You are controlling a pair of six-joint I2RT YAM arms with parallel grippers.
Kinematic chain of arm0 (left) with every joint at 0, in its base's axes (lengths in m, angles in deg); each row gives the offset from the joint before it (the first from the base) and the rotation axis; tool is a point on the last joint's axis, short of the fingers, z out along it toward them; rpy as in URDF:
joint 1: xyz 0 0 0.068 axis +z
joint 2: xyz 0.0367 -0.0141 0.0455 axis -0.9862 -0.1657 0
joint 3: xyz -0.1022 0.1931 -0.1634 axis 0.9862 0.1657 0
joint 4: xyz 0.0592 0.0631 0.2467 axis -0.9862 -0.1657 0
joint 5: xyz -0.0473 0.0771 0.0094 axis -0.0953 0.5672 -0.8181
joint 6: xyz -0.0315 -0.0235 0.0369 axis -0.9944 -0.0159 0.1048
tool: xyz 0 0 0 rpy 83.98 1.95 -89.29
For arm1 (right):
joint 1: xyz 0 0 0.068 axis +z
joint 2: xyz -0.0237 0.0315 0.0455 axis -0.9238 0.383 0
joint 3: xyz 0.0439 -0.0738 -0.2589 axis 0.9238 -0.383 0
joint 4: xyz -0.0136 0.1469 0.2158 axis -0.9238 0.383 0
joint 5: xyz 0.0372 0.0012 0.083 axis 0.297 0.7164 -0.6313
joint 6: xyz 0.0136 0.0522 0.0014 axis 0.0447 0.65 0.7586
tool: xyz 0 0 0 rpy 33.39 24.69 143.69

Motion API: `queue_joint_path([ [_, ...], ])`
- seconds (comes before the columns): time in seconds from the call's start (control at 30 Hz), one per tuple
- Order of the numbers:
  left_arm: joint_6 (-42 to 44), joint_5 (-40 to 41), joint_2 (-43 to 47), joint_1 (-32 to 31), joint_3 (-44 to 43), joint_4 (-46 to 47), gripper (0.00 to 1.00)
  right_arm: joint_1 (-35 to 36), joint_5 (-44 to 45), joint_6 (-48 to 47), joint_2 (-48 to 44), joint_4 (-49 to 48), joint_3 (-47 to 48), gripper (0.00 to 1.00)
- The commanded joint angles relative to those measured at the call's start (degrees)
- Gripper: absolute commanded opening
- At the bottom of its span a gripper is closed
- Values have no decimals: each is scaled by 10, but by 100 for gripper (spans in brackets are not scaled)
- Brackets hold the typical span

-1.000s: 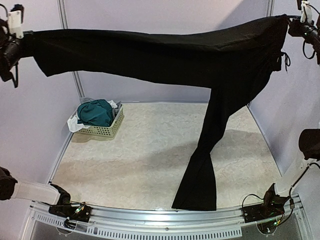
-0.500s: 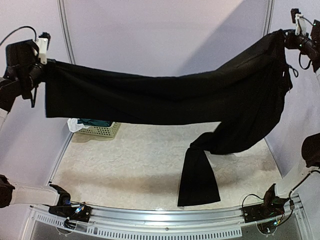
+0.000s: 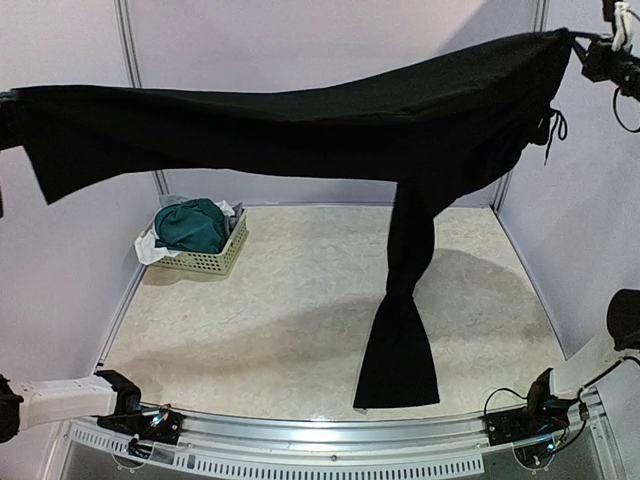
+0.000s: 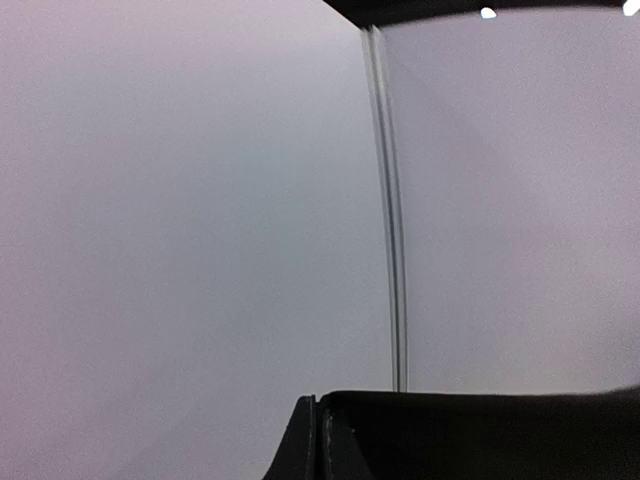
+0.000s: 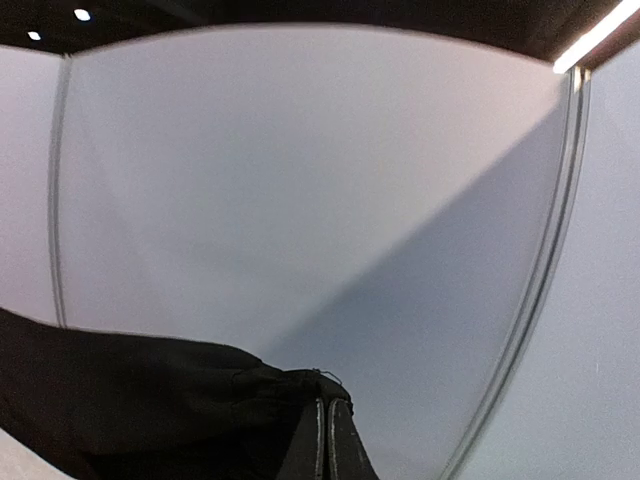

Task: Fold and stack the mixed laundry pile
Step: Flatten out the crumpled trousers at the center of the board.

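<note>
Black trousers (image 3: 300,130) aloft between two closed hands: right hand (image 5: 324,420) on the waistband, left hand (image 4: 316,425) on one leg end.

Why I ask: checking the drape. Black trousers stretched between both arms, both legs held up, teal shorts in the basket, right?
No: only one leg of the black trousers is held up; the other dangles toward the table, per the top external view. Rest holds.

No readable text, labels or numbers
</note>
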Motion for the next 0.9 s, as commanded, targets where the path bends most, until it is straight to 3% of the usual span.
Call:
queue_joint_path([
  [0.0, 55, 43, 41, -4, -19, 100, 0, -1, -75, 124, -52, -150, 34, 0],
  [0.13, 85, 59, 42, -3, -7, 133, 0, -1, -65, 191, -15, -188, 64, 0],
  [0.23, 67, 42, 30, -3, 21, 122, 0, -2, -42, 190, 41, -168, 64, 0],
  [0.43, -20, -24, -17, -3, 102, 49, 0, -1, 76, 50, 94, -90, -10, 0],
  [0.57, -33, -52, -62, -2, 120, 3, 0, -1, 159, -48, 99, -65, -50, 0],
  [0.77, -4, 6, -80, -1, 102, 10, 0, 8, 153, -72, 107, -36, -25, 0],
  [0.87, 43, 64, -52, 2, 82, 51, 0, 47, 135, -69, 104, -21, 9, 0],
])
